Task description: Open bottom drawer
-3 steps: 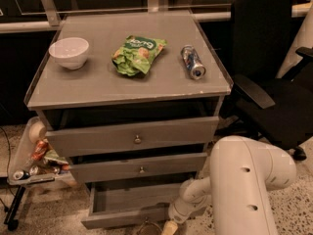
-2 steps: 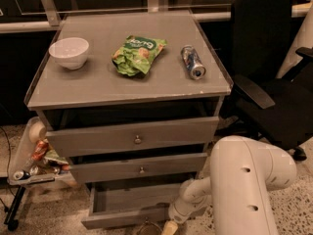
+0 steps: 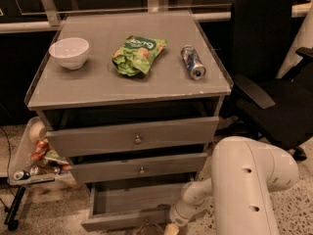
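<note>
The bottom drawer (image 3: pixel 128 218) of the grey cabinet is pulled out toward me, and its plain grey inside (image 3: pixel 139 199) shows. Its slim front panel sits near the lower edge of the camera view; its ring pull is partly visible. My white arm (image 3: pixel 244 185) reaches down from the right. The gripper (image 3: pixel 164 226) is at the drawer's front panel, right of its centre, mostly cut off by the lower edge. The top drawer (image 3: pixel 137 137) and middle drawer (image 3: pixel 141 167) each stand out only slightly.
On the cabinet top are a white bowl (image 3: pixel 69 52), a green chip bag (image 3: pixel 138 54) and a can (image 3: pixel 193 61) lying on its side. A black office chair (image 3: pixel 274 72) stands at the right. A tray of snacks (image 3: pixel 34 155) stands at the left.
</note>
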`<state>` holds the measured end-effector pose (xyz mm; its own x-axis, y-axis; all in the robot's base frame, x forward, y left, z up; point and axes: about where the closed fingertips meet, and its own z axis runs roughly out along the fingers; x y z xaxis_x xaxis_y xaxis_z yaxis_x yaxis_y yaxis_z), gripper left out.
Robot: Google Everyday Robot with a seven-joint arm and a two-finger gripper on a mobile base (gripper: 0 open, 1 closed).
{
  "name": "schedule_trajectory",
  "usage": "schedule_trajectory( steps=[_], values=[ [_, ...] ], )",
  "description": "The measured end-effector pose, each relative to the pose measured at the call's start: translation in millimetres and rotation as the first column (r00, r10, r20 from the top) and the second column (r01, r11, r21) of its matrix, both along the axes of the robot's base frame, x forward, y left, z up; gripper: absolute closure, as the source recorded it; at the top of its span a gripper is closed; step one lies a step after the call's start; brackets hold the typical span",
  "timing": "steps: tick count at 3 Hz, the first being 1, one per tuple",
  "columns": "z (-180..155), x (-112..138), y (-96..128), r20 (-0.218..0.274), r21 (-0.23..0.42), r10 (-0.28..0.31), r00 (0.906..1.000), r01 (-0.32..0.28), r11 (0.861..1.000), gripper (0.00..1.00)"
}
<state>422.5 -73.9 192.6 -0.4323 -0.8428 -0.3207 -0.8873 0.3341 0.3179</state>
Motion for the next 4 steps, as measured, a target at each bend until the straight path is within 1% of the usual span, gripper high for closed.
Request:
schedule_trajectory(
  steps=[1,2,3,4],
  values=[
    [-0.7,-9.1,-3.3,-0.023,-0.004,-0.001,0.9997,0.001,1.0,0.0],
    [2.5,-7.5,-2.0,-0.023,-0.004,-0.001,0.9997,0.001,1.0,0.0],
    [1.8,-14.4,-4.0,-0.038,-0.006,-0.005,0.9993,0.004,1.0,0.0],
    [4.3,-13.0,-2.9,-0.038,-0.006,-0.005,0.9993,0.004,1.0,0.0]
  ],
)
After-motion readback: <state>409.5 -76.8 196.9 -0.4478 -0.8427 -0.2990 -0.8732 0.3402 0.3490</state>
